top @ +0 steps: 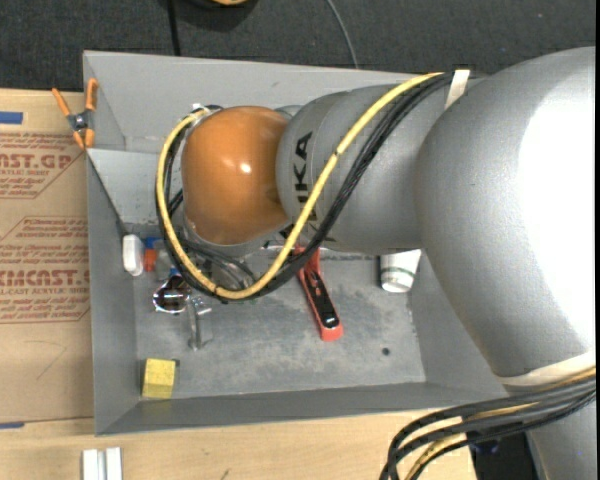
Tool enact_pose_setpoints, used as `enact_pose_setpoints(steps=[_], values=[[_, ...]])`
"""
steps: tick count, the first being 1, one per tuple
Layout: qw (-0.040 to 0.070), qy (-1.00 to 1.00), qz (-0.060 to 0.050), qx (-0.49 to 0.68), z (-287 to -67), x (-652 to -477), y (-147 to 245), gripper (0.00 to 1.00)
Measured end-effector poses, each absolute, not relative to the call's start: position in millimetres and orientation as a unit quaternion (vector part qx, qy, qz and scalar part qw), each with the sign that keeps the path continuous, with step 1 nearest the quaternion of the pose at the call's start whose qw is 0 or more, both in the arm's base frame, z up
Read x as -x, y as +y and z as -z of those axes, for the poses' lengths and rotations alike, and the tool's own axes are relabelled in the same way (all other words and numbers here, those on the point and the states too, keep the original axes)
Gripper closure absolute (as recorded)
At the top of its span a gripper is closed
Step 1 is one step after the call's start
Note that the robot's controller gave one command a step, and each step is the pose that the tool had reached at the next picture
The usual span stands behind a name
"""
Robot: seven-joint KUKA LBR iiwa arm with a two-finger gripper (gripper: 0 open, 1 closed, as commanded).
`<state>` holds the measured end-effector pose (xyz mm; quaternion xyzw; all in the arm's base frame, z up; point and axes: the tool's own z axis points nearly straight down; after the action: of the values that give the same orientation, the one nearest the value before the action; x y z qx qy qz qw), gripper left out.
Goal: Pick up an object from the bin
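Observation:
My gripper (pixel 195 320) reaches down from under the orange wrist dome into the left part of the bin, most of it hidden by the dome and cables. Right beside it on the left lies a small shiny chrome-and-dark thing (pixel 168 296); I cannot tell whether they touch. A yellow foam cube (pixel 159 377) sits on the floor just below and left of the gripper, apart from it. A small white cylinder (pixel 131 255) with red and blue bits next to it lies against the left wall to the left of the gripper.
A red-and-black handled tool (pixel 318 300) lies slanted in the middle of the bin floor. A white cap-like cylinder (pixel 398 272) stands at the right, close under the arm. The big silver arm covers the bin's upper and right parts.

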<state>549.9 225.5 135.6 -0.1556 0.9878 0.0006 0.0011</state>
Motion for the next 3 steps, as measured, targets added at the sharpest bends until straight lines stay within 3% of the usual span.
enact_pose_setpoints(steps=[1,3], values=[[0.004,0.977,-0.002,0.213,-69.7,-559.2,209.8,1.0],[0.004,0.977,-0.002,0.212,-70.7,-558.8,209.2,1.0]])
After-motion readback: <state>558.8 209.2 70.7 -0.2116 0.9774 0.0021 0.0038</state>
